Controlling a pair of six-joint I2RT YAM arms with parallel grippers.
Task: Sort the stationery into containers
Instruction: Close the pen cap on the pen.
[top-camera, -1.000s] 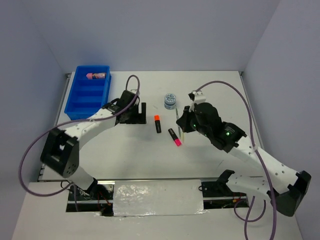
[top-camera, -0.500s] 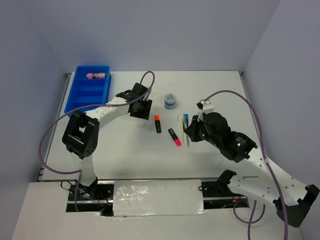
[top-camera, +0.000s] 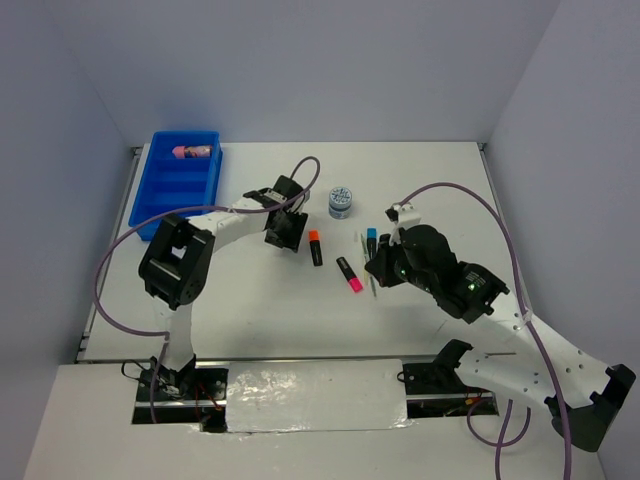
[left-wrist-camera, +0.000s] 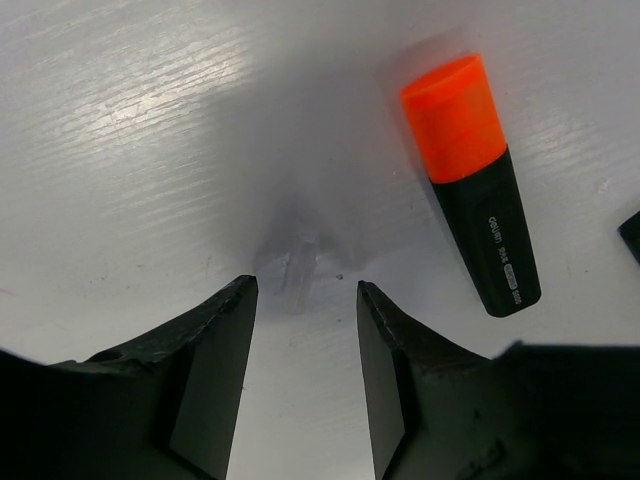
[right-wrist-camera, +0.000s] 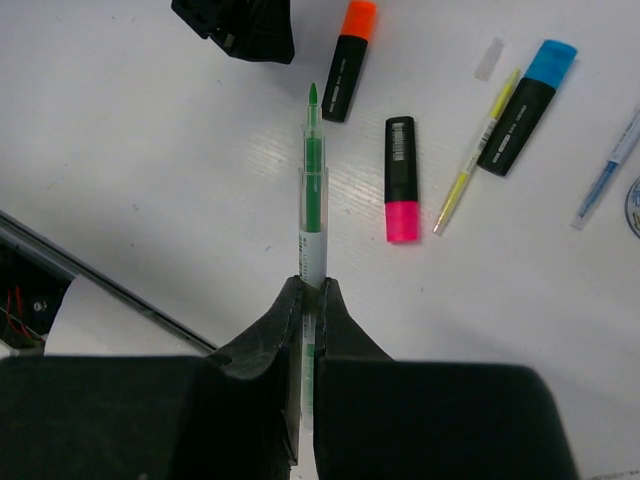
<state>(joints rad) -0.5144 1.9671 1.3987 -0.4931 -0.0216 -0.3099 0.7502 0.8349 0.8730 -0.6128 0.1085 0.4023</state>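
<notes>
The blue tray (top-camera: 172, 190) stands at the far left with a pink cylinder (top-camera: 195, 152) in its far compartment. My left gripper (top-camera: 287, 233) (left-wrist-camera: 305, 290) is open and empty, low over the table just left of the orange-capped marker (top-camera: 316, 247) (left-wrist-camera: 475, 180). A small clear piece (left-wrist-camera: 299, 275) lies between its fingertips. My right gripper (top-camera: 376, 268) (right-wrist-camera: 311, 285) is shut on a thin green pen (right-wrist-camera: 313, 190) above the table. Below it lie the pink-capped marker (top-camera: 349, 274) (right-wrist-camera: 401, 180), blue-capped marker (top-camera: 371, 240) (right-wrist-camera: 528, 105), a yellow pen (right-wrist-camera: 478, 150) and a blue pen (right-wrist-camera: 608, 170).
One round patterned disc (top-camera: 341, 201) sits behind the markers. A clear pen cap (right-wrist-camera: 489, 58) lies by the yellow pen. Walls close in the table at back and sides. A foil-covered panel (top-camera: 315, 395) lies along the near edge.
My left gripper has come down beside the orange-capped marker. My right arm has drawn back from the pens toward the near side, holding the green pen.
</notes>
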